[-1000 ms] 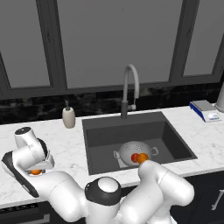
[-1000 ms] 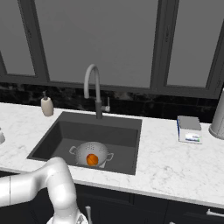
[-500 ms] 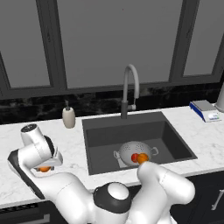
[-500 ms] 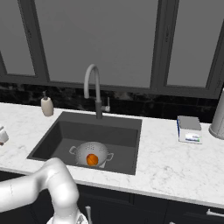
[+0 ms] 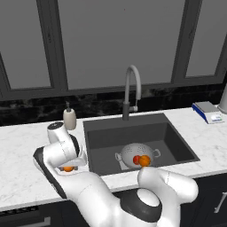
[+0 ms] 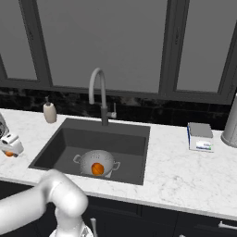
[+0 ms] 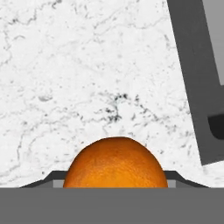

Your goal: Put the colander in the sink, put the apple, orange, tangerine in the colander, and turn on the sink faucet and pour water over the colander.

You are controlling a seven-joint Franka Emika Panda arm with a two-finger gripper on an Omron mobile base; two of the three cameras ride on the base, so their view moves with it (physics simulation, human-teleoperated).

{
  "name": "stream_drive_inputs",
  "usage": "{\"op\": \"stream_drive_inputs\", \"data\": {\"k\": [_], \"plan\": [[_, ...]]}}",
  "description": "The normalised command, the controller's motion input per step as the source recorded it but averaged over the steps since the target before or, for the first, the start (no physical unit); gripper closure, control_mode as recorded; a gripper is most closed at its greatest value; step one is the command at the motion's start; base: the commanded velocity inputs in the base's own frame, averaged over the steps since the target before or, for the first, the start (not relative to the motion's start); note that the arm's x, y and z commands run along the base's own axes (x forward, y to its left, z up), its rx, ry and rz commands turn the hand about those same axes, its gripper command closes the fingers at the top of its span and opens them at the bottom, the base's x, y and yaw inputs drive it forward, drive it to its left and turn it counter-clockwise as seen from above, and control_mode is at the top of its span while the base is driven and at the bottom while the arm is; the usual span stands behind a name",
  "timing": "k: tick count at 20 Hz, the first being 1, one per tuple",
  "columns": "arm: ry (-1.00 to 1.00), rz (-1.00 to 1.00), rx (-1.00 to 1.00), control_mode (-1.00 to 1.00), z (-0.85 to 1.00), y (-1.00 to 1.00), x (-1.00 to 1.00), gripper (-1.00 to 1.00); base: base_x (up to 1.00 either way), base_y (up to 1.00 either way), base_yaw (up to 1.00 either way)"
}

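Note:
My gripper (image 5: 67, 167) hangs over the white marble counter just left of the sink (image 5: 170, 138), shut on the tangerine (image 5: 68, 169), a small orange ball. In the hand view the tangerine (image 7: 116, 159) sits between the finger tips, with the counter below and the sink (image 7: 192, 65) edge at the right. In the right base view the gripper (image 6: 9, 152) stands at the far left. The colander (image 5: 127, 151) rests on the sink floor with the red apple (image 5: 135, 158) and the orange (image 5: 144, 160) in it. The sink faucet (image 5: 132, 88) arches over the basin, with no water showing.
A cream soap bottle (image 5: 69, 119) stands on the counter behind my gripper. A small scale (image 5: 207, 111) lies on the counter right of the sink. A dark backsplash and windows run along the back. My own white arm fills the foreground.
The gripper has carried the tangerine to the right, from the counter's left part to beside the sink's left rim. The colander and its fruits have not moved.

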Motion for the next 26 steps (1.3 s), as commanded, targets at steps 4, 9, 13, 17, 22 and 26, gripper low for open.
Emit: {"op": "stream_drive_inputs", "data": {"k": [4, 9, 13, 17, 22, 26], "plan": [[0.0, -0.01, 0.0, -1.0, 0.03, -0.99, -0.05, 1.0, 0.0, 0.0, 0.0], [0.0, -0.02, 0.0, -1.0, 0.05, -0.97, 0.0, 1.0, 0.0, 0.0, 0.0], [0.0, -0.02, 0.0, -1.0, 0.01, -0.97, 0.0, 1.0, 0.0, 0.0, 0.0], [0.0, -0.03, 0.0, -1.0, 0.0, -0.91, 0.0, 1.0, 0.0, 0.0, 0.0], [0.0, -0.02, 0.0, -1.0, 0.0, -0.79, 0.03, 1.0, 0.0, 0.0, 0.0], [0.0, -0.02, 0.0, -1.0, 0.0, -0.62, 0.15, 1.0, 0.0, 0.0, 0.0]]}}
